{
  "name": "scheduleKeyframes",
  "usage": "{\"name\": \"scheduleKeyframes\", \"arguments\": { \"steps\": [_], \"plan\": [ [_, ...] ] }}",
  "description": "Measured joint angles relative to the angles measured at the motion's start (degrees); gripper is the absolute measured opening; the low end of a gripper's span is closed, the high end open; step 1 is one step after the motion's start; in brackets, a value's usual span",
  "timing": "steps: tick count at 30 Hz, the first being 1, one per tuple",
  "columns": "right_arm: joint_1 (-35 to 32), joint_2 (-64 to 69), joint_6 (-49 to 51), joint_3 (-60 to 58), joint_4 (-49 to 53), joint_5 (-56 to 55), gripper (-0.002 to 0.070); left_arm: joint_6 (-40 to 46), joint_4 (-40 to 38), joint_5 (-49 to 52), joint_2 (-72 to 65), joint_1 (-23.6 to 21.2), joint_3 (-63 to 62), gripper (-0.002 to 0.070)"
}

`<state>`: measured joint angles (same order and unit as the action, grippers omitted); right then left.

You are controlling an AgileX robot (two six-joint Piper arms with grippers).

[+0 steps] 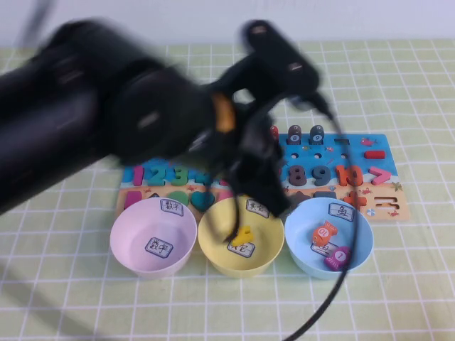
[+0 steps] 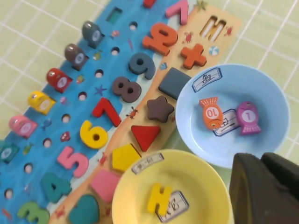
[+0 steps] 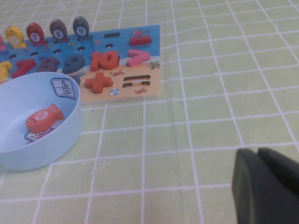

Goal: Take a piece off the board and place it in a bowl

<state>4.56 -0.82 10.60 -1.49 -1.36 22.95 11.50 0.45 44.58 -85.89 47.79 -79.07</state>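
Observation:
The magenta piece [image 1: 338, 257] lies in the light blue bowl [image 1: 362, 245] beside an orange token [image 1: 324, 233]; it also shows in the left wrist view [image 2: 248, 117]. The board [image 1: 355, 145] lies behind the bowls with numbers, shapes and several fish tokens. My left gripper [image 1: 264, 197] hangs above the gap between the yellow and light blue bowls, shut and empty [image 2: 261, 161]. My right gripper [image 3: 258, 154] is shut and empty over bare cloth, right of the light blue bowl [image 3: 56, 144]; it does not show in the high view. The right wrist view shows only the orange token [image 3: 43, 118].
A yellow bowl [image 1: 213, 241] holding a yellow piece [image 1: 244, 233] and a pink bowl [image 1: 128, 245] stand left of the light blue one. My blurred left arm covers the board's left half. A black cable [image 1: 340, 213] hangs across the light blue bowl.

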Motion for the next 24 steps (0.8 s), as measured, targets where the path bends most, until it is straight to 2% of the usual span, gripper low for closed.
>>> {"name": "scheduleKeyframes", "arguments": {
  "steps": [6, 10, 18, 24],
  "plan": [
    [0.0, 0.0, 0.0, 0.0, 0.0, 0.0, -0.0017, -6.0, 0.9, -12.6, 20.6, 0.0, 21.9, 0.0],
    [0.0, 0.0, 0.0, 0.0, 0.0, 0.0, -0.0017, -9.9, 1.1, -16.9, 33.0, 0.0, 34.2, 0.0],
    [0.0, 0.0, 0.0, 0.0, 0.0, 0.0, -0.0017, -17.8, 5.6, -17.0, 54.0, 0.0, 46.3, 0.0],
    [0.0, 0.0, 0.0, 0.0, 0.0, 0.0, -0.0017, -23.7, 8.3, -7.5, 61.8, 0.0, 47.4, -0.0001]
  ]
}}
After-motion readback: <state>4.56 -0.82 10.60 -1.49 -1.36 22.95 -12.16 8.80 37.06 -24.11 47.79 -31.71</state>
